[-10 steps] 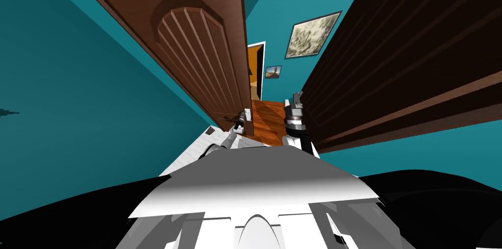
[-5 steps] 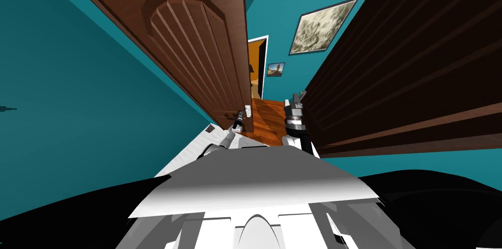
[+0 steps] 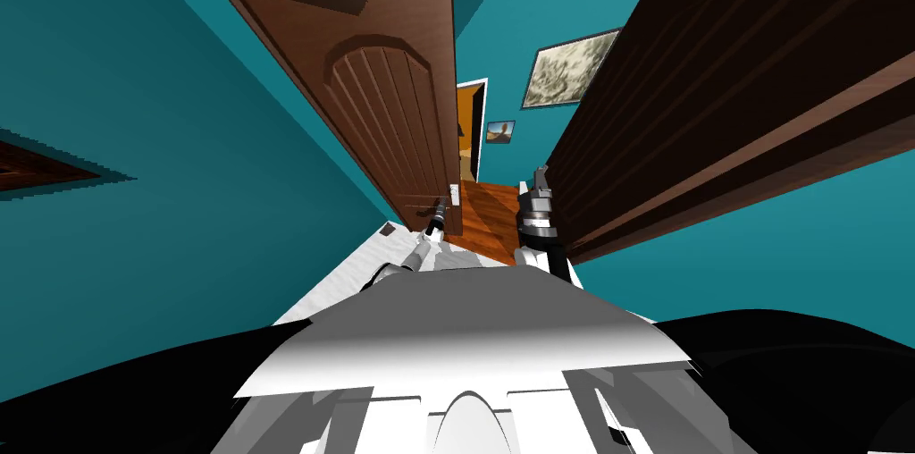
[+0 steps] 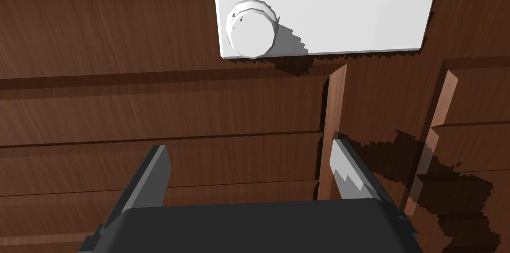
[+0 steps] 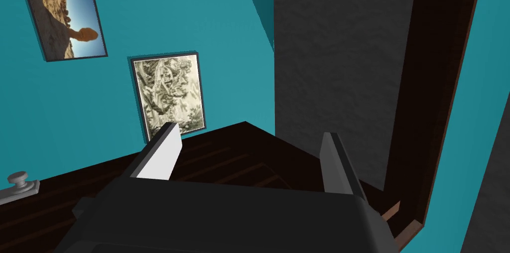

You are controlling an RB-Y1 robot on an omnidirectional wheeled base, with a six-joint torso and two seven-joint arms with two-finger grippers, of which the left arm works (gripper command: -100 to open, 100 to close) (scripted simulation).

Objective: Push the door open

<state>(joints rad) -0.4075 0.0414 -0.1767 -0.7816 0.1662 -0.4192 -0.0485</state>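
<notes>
My left gripper [image 4: 249, 148], jaws apart and empty, faces the brown door [image 3: 393, 118] at eleven o'clock, near its white knob [image 4: 251, 28], for leverage, I judge; right gripper [image 5: 249, 131], jaws apart, hangs at one o'clock.

The brown panelled wooden door [image 3: 393, 118] is viewed steeply from the head and closely from the left wrist; a teal wall [image 5: 224, 26] from the right.

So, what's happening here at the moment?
The left gripper, fingers open and holding nothing, is right up at the brown door, just short of the white knob on its plate. The door stands partly open, with wood floor showing past its edge. The right gripper is off to the right, open and empty.
</notes>
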